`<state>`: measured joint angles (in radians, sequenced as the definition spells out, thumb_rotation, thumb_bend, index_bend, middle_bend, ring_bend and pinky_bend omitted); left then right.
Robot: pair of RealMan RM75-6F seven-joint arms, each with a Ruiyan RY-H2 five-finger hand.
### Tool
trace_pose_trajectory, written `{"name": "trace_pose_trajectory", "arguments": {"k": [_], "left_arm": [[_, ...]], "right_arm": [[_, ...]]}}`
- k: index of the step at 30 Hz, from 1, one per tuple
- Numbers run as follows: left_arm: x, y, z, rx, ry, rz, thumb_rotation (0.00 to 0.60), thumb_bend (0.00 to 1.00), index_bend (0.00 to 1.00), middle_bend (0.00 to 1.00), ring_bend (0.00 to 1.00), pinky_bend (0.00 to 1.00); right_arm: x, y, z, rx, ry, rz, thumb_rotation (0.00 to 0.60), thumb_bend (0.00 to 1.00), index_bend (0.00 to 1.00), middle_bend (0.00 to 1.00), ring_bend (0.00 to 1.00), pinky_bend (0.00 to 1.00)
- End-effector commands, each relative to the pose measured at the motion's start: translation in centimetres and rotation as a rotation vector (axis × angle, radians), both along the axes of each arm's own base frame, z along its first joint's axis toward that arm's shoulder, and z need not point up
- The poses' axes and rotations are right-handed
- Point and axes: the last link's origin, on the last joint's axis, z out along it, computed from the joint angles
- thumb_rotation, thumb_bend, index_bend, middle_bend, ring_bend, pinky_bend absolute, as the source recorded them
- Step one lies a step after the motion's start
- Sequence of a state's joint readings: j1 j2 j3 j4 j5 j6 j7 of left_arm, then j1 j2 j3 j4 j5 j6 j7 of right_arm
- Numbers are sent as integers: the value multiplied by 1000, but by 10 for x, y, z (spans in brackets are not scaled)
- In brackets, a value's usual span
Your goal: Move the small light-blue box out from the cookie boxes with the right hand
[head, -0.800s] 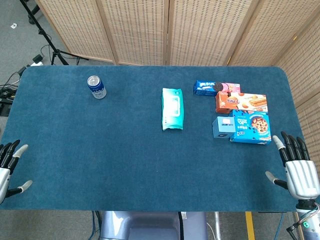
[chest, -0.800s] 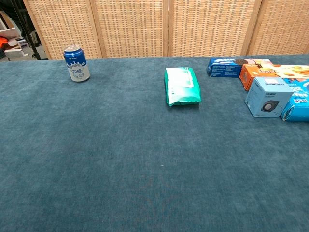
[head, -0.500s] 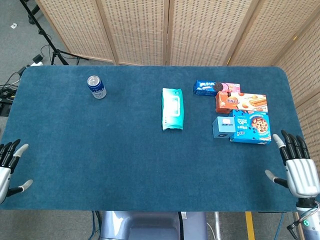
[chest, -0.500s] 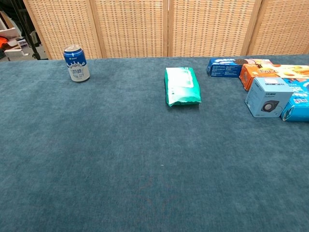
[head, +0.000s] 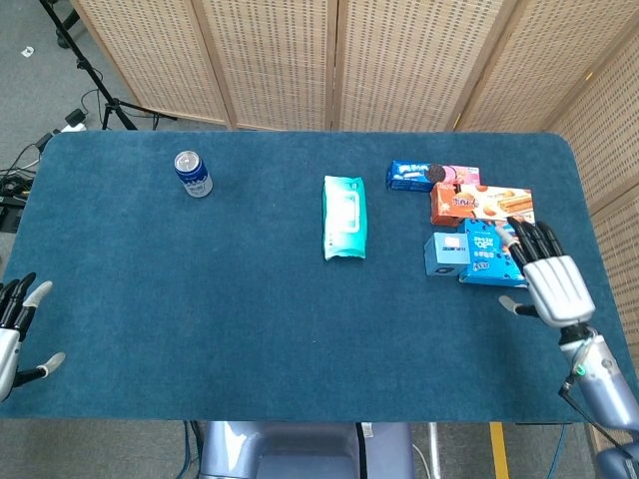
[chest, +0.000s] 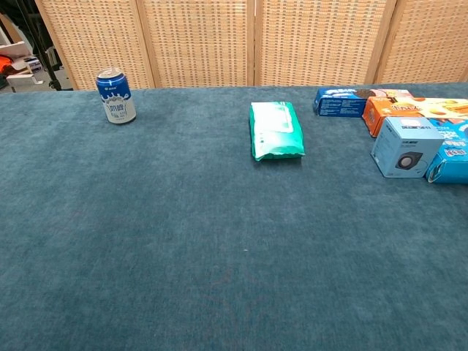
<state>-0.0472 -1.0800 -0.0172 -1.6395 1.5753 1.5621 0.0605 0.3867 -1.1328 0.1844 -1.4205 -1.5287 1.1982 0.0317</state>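
Observation:
The small light-blue box (head: 445, 253) (chest: 407, 147) stands at the left of the cookie boxes, against the blue cookie box (head: 489, 255) (chest: 448, 162). Behind it lie the orange cookie box (head: 479, 204) (chest: 417, 111) and the dark-blue cookie box (head: 431, 175) (chest: 347, 102). My right hand (head: 547, 282) hovers open over the blue cookie box's right end, fingers spread, to the right of the small box and apart from it. My left hand (head: 14, 331) is open at the table's near-left edge. The chest view shows neither hand.
A green wipes pack (head: 344, 216) (chest: 275, 130) lies mid-table, left of the boxes. A blue drink can (head: 192, 174) (chest: 115, 96) stands at the far left. Wicker screens back the blue-covered table (head: 200, 299).
My right hand has moved forward and slightly leftward from the table's near-right edge to over the blue cookie box. The left hand has barely shifted. No box has moved.

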Motion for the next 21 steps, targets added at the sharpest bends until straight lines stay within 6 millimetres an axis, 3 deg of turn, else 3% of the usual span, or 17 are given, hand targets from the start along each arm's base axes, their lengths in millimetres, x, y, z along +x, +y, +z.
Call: {"name": "trace_pose_trajectory", "arguments": {"k": [1, 7, 21], "left_arm": [[-1, 3, 0, 7, 0, 12, 600, 0, 0, 0, 0, 0], [-5, 13, -2, 13, 10, 58, 600, 0, 0, 0, 0, 0], [-6, 27, -8, 3, 25, 105, 600, 0, 0, 0, 0, 0]], "right_arm": [[-1, -44, -9, 49, 81, -44, 600, 0, 0, 0, 0, 16], [-1, -70, -30, 203, 24, -151, 600, 0, 0, 0, 0, 97], [8, -105, -55, 307, 10, -189, 600, 0, 0, 14, 5, 180]]}}
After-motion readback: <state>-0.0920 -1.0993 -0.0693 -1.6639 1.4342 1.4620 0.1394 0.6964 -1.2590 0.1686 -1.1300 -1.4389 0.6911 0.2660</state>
